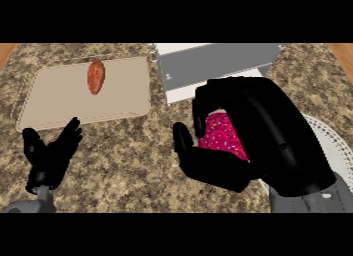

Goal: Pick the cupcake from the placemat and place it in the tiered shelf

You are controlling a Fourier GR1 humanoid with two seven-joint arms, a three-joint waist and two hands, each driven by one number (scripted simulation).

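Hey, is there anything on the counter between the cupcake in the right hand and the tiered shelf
Nothing visible. The right hand holds the pink cupcake with its fingers curled round it, just in front of the grey tiered shelf. The strip of counter between them is bare. The sweet potato lies off to the left on its board.

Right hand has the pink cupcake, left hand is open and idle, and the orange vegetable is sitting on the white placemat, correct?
Not quite: in the head view the orange vegetable lies on the tan board, not the white placemat. The right hand does hold the pink cupcake; the left hand is open.
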